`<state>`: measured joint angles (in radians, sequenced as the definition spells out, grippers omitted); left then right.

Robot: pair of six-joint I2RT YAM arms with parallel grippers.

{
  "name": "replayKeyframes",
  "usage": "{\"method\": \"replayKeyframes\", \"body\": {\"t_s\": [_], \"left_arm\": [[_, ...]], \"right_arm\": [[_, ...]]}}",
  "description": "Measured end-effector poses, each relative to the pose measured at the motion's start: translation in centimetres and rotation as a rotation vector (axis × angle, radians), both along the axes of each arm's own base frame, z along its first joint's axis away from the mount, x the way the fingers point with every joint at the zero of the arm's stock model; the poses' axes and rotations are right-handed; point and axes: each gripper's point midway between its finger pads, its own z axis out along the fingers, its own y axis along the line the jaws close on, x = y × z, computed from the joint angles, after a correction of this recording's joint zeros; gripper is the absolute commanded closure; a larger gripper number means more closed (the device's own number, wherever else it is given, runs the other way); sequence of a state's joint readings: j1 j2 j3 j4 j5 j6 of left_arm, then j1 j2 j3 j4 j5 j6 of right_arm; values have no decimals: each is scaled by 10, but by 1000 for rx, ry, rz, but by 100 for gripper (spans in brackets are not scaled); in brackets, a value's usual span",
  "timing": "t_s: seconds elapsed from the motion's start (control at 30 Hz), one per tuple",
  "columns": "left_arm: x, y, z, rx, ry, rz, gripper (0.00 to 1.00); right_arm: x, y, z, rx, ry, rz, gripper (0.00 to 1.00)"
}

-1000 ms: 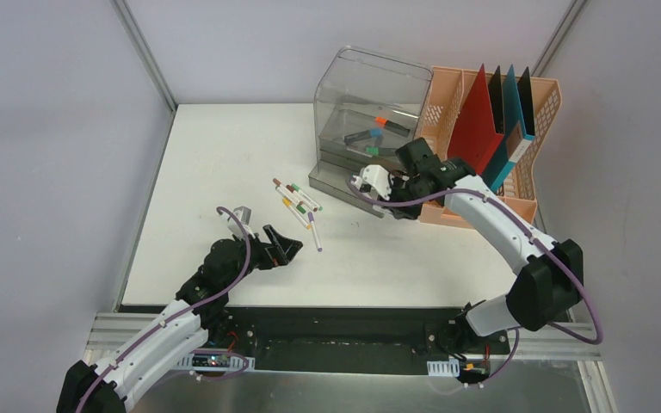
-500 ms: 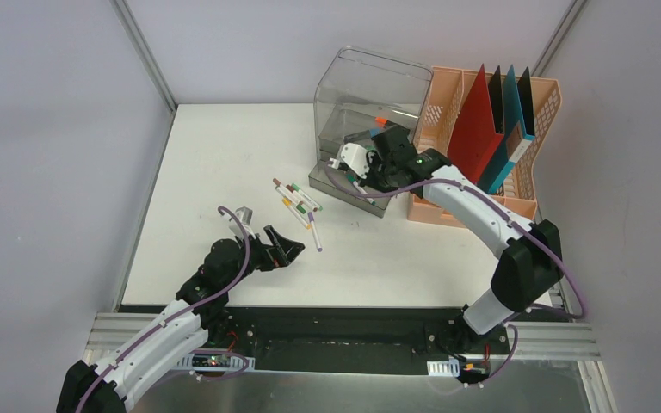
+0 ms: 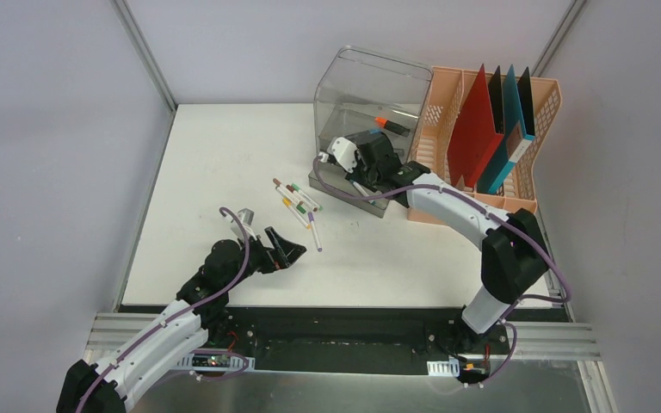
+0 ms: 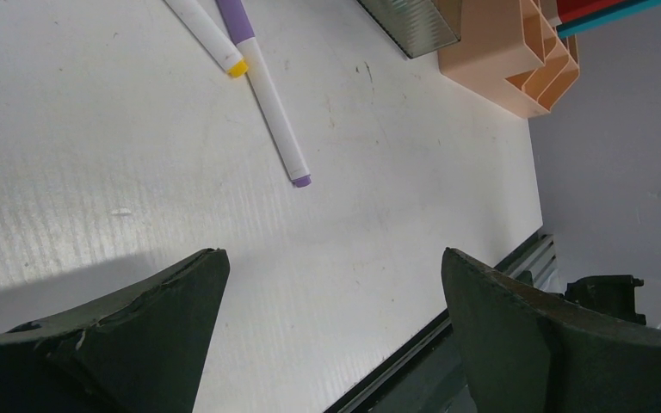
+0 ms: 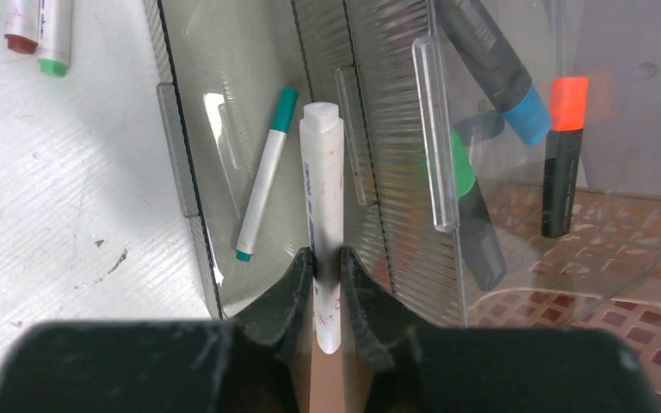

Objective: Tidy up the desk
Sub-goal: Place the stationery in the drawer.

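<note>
The desk (image 3: 215, 163) is a white tabletop. My right gripper (image 5: 327, 258) is shut on a white marker (image 5: 323, 189) that points out over the low front trays of a clear tiered organizer (image 3: 370, 86). A green-capped pen (image 5: 264, 172) lies in the tray just left of the marker. From above, the right gripper (image 3: 368, 170) hangs at the organizer's front. My left gripper (image 4: 331, 258) stands open over bare desk with nothing between its fingers, near a purple-capped marker (image 4: 271, 103). Several loose markers (image 3: 297, 200) lie mid-desk, beyond the left gripper (image 3: 288, 249).
Blue (image 5: 495, 64), orange (image 5: 562, 155) and green (image 5: 469, 198) highlighters sit in the organizer's upper tier. A peach file rack (image 3: 516, 185) with red, black and teal folders (image 3: 473, 125) stands to its right. A black and metal rail (image 3: 336, 314) runs along the front edge.
My right arm has swung left from in front of the file rack to the organizer's front trays, carrying the white marker. The left arm has not moved.
</note>
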<state>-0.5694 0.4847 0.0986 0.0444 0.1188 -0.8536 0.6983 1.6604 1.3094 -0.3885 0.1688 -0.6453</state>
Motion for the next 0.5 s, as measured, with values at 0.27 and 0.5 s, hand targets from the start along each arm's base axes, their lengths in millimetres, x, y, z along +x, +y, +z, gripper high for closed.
{"method": "replayKeyframes", "body": {"t_s": [0.27, 0.5], "left_arm": [[-3, -3, 0, -7, 6, -21, 1], [-10, -10, 4, -16, -9, -85, 1]], "right_arm": [[4, -3, -22, -25, 12, -57, 37], [-21, -2, -35, -21, 134, -8, 29]]}}
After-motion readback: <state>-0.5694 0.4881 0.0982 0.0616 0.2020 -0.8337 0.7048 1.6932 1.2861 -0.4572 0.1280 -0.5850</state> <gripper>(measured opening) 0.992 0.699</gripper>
